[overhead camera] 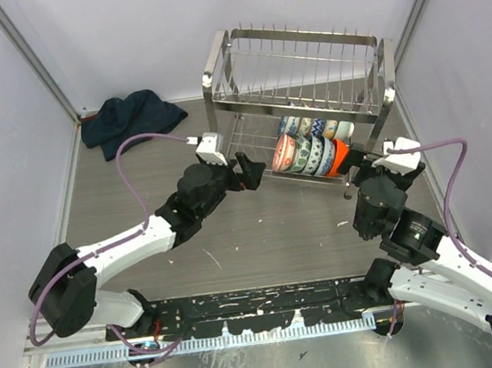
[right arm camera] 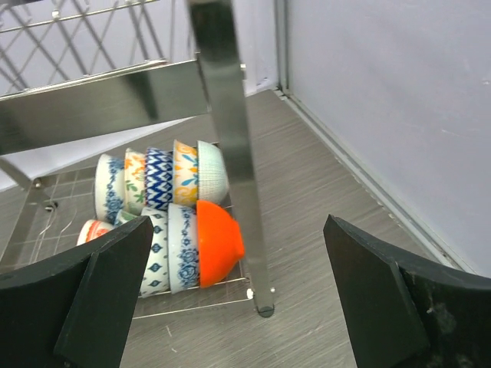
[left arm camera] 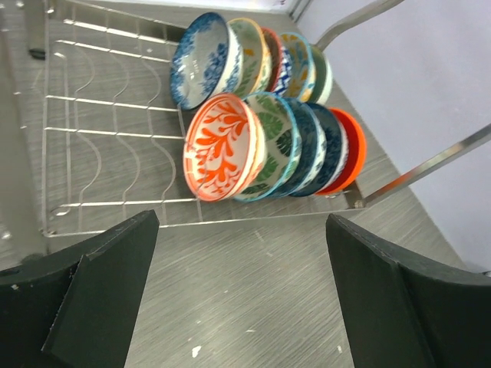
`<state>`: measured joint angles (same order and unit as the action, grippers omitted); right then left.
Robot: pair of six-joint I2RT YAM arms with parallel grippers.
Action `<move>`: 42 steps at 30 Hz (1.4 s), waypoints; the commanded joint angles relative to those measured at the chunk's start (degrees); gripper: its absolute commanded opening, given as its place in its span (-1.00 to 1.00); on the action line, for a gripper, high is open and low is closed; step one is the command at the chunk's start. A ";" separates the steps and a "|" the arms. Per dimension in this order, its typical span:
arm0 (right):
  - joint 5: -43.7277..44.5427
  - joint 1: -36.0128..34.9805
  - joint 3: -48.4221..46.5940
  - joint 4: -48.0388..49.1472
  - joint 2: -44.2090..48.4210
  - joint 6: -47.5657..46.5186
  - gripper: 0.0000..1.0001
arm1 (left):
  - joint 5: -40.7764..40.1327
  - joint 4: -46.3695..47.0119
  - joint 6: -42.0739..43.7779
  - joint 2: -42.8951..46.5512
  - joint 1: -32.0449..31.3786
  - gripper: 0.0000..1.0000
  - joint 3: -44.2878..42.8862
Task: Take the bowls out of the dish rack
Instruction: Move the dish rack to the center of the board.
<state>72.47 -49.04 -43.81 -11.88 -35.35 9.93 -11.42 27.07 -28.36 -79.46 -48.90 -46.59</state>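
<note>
Empty, spread wide, the left hand (overhead camera: 249,170) and right hand (overhead camera: 359,170) were held beside the racked bowls (overhead camera: 314,150).
From above, the bowls were seen on edge in the dish rack's (overhead camera: 213,62) lower tier, between both hands. At the left wrist, the orange-patterned bowl (left arm camera: 222,146) was faced straight ahead, unobstructed. At the right wrist, a rack post (right arm camera: 230,153) was interposed before the plain orange bowl (right arm camera: 219,241).

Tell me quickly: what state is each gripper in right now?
Left gripper: open, holding nothing.
Right gripper: open, holding nothing.
</note>
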 commanded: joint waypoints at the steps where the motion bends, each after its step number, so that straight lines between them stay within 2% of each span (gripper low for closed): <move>1: 5.30 -0.23 -1.14 -4.49 1.13 3.69 1.00 | -3.79 -3.93 3.33 2.81 1.03 0.96 1.51; 7: 4.62 0.86 -0.11 -6.25 -1.07 5.44 1.00 | -0.49 -8.38 3.74 5.04 6.09 0.96 2.36; 17: -4.47 12.44 0.61 -7.25 -8.80 10.16 1.00 | 0.57 -12.61 5.40 9.77 9.00 0.96 3.74; 23: -8.26 15.08 3.01 -1.40 -12.23 9.07 1.00 | 2.81 -12.83 5.51 9.90 11.68 0.96 4.63; 37: -10.08 17.82 5.32 8.62 -20.21 8.44 1.00 | 6.80 -9.80 6.54 7.13 17.44 0.96 5.19; 42: -10.54 18.36 5.32 11.74 -23.19 8.17 1.00 | 8.42 -7.26 7.19 2.23 19.50 0.96 4.57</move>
<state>62.13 -31.05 -38.26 -5.98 -56.82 18.13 -5.13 16.21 -22.55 -74.32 -30.76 -42.00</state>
